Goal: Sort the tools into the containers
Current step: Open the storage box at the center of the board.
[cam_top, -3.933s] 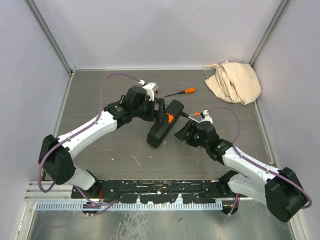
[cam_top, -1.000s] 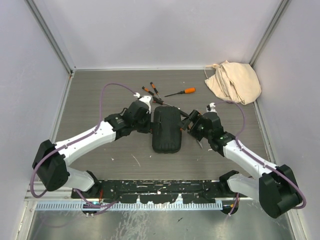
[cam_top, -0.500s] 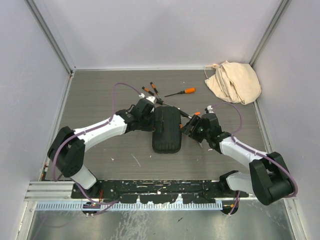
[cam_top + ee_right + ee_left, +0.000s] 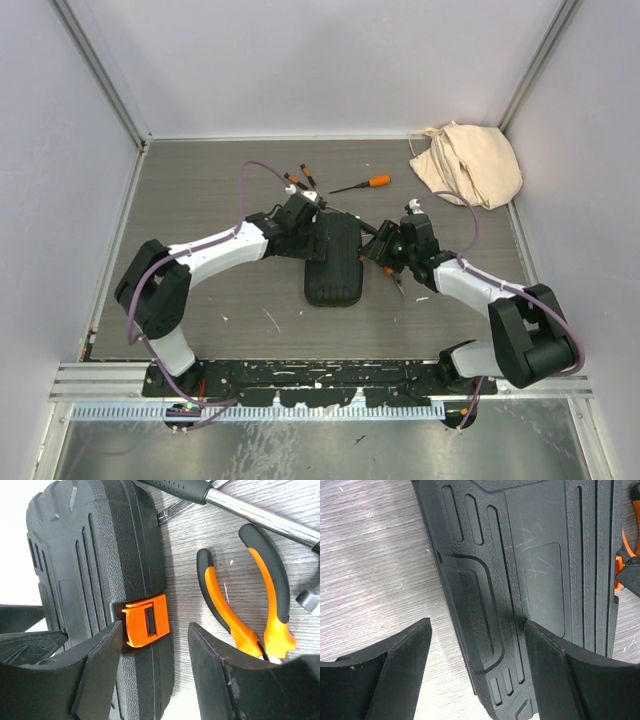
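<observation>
The black tool case (image 4: pixel 332 262) lies flat and shut on the table, ribbed lid up, with its orange latch (image 4: pixel 147 620) on the right edge. My left gripper (image 4: pixel 477 672) is open and straddles the case's left edge: one finger over the table, the other over the lid (image 4: pixel 535 570). My right gripper (image 4: pixel 155 667) is open just below the latch, with the case's right edge between its fingers. Orange-and-black pliers (image 4: pixel 250 605) lie on the table beside that gripper. A chrome tool with a black handle (image 4: pixel 225 500) lies past them. In the top view the grippers (image 4: pixel 312 233) (image 4: pixel 376 250) flank the case.
An orange-handled screwdriver (image 4: pixel 365 184) and two small screwdrivers (image 4: pixel 298 181) lie beyond the case. A beige cloth bag (image 4: pixel 467 162) sits in the far right corner. Walls close in the table on the left, right and far sides.
The case, earlier lifted and tilted between the arms, now lies flat and shut. Over the last second both grippers moved in to its side edges and their jaws narrowed.
</observation>
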Motion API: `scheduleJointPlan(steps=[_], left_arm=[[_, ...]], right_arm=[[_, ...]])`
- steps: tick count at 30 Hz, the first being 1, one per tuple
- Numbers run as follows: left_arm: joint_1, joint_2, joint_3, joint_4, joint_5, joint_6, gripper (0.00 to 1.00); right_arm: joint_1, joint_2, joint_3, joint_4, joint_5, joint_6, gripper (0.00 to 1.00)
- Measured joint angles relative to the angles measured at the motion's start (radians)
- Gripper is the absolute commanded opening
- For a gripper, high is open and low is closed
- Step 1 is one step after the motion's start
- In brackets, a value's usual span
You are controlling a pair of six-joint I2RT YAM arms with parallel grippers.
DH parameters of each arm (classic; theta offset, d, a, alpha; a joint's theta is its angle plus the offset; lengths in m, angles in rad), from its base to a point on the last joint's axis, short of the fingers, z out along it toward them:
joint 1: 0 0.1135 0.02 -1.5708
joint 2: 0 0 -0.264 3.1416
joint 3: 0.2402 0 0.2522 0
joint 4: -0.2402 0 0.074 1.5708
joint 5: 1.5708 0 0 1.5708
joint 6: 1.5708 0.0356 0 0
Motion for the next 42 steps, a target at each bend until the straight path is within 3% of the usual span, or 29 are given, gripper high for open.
scheduleJointPlan(steps=[15,27,36,42], left_arm=[[-0.004,0.009,0.006,0.009,0.003,-0.002,0.62],[-0.008,0.027,0.026,0.008,-0.001,-0.002,0.6],[-0.008,0.028,0.027,0.009,-0.006,-0.001,0.6],[-0.008,0.014,-0.001,0.036,-0.01,-0.001,0.6]], right_arm=[[0.005,0.025,0.057,-0.09,0.049,-0.071,0.52],[-0.002,0.031,0.126,-0.356,0.359,-0.178,0.51],[-0.002,-0.212,0.108,-0.301,0.279,-0.142,0.57],[-0.005,-0.179,-0.002,-0.176,0.124,-0.036,0.69]])
